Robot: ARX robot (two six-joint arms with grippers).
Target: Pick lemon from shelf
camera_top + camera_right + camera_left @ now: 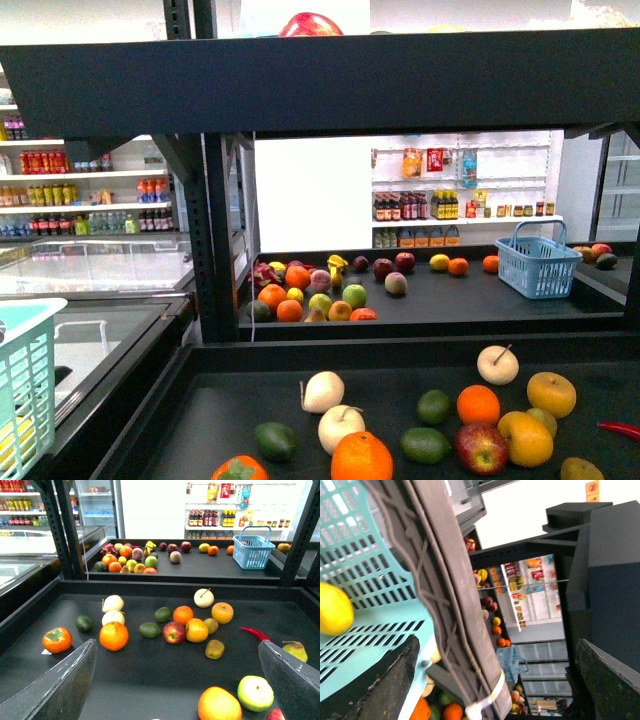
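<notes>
Step in hand: judged to be the end of the pick. The lemon (pixel 334 608) is not on the shelf (pixel 400 85) but inside the basket (pixel 380 545).
Lemon position: in the basket, against its slotted wall, as the left wrist view shows it. Whether it rests on the basket floor cannot be told.
Left tool (pixel 497 641): released. Its two fingers (pixel 375 682) stand wide apart with nothing between them, and the lemon lies to one side of them.
Right tool (pixel 176 645): released. Its fingers (pixel 52 685) are spread over the shelf tray and hold nothing.
Next move: if the lemon in the basket is the target, the left arm needs only to pull clear of the basket rim without catching the wall. If another lemon is wanted, the right tool must first separate it from the larger yellow-orange fruit (pixel 197 630) on the tray beyond the basket.
Left wrist view only: the lemon, the basket interior and a dark strut (pixel 455 605) crossing beside the basket.
Front view only: the basket (pixel 25 385) stands outside the shelf, off its near corner. A yellow patch shows through the basket wall, but it cannot be confirmed as the lemon. Neither tool appears here.
Right wrist view only: the tray fruit at close range. No basket interior and no lemon in a basket are seen.
</notes>
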